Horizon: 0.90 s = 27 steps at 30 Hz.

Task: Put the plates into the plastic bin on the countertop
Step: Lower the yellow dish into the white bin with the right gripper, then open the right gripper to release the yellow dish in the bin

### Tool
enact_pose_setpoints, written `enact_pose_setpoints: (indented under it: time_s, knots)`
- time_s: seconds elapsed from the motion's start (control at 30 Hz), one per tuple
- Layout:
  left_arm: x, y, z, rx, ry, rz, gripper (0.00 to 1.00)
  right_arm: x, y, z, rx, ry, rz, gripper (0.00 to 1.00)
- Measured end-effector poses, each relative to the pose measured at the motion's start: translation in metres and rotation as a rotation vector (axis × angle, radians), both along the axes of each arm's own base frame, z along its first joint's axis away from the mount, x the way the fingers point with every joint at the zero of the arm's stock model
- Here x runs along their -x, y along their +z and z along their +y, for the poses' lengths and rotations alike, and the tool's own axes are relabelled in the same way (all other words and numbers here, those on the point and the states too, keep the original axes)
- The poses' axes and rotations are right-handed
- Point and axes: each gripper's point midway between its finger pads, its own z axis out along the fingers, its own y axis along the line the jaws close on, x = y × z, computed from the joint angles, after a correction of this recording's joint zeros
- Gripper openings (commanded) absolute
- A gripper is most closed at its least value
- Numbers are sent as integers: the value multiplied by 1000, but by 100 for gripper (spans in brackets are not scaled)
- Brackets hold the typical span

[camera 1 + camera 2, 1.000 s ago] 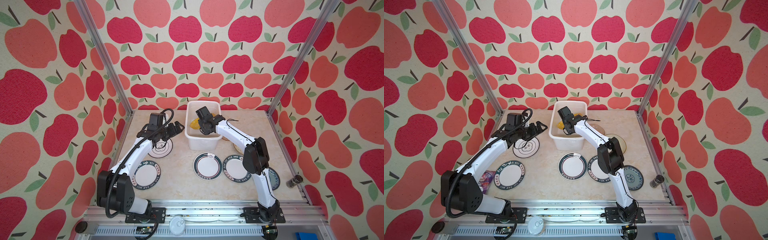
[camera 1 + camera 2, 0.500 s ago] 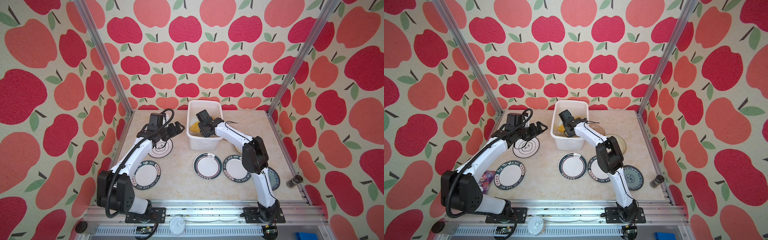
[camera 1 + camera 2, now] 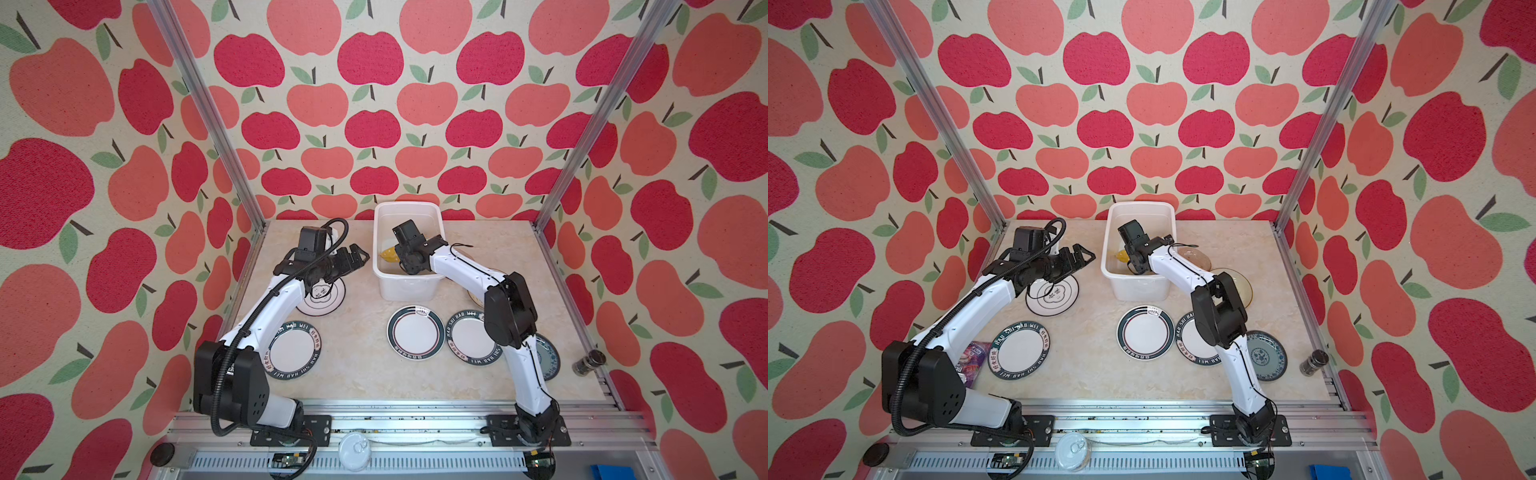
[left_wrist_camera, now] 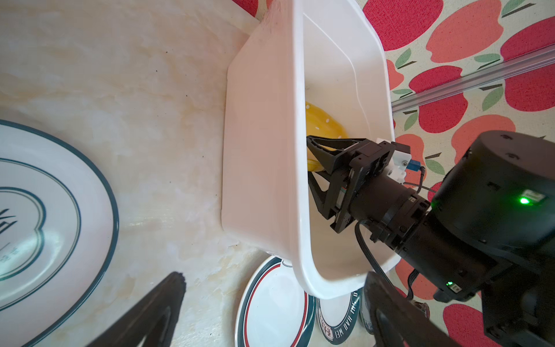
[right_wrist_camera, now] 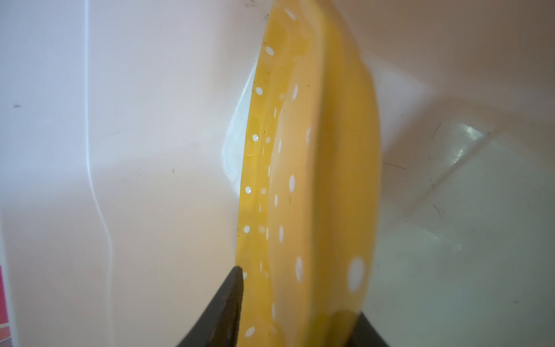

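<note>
The plastic bin (image 3: 406,287) stands at the far middle of the surface (image 3: 361,370), and the right tool (image 5: 297,294) reaches down into it from the right. The yellow white-dotted plate (image 5: 315,168) is inside the bin, up on its edge close to the left wall. It sits between this tool's two fingers (image 5: 231,297). Whether they clench the rim or merely bracket it, I cannot tell, since the plate's near edge is blurred. The left tool (image 3: 1084,255) hangs released and empty just left of the bin, above a white plate with a dark line drawing (image 3: 328,297). On the near part of the surface lie a lettered-rim plate (image 3: 293,351) at the left, a green-and-red-ringed plate (image 3: 415,332) in the middle and a second lettered-rim plate (image 3: 471,338) touching it on its right. A blue-patterned plate (image 3: 1264,355) lies partly under the right arm. Right of the bin lie a translucent brown plate (image 3: 1239,286) and a paler one (image 3: 1196,257).
</note>
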Motion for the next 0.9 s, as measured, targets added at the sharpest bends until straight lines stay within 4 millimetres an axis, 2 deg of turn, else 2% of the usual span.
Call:
enact_pose_setpoints:
  time_s: [0.1, 0.3, 0.67, 0.9]
  knots:
    - [0, 0, 0, -1, 0, 0, 96, 1, 0, 2, -2, 16, 3, 52]
    - [0, -2, 1, -3, 0, 2, 96, 1, 3, 6, 10, 42, 19, 68]
    - [2, -7, 10, -6, 22, 15, 96, 11, -6, 11, 45, 84, 124, 76]
    - [1, -3, 16, -4, 36, 4, 96, 24, -25, 6, 86, 99, 217, 79]
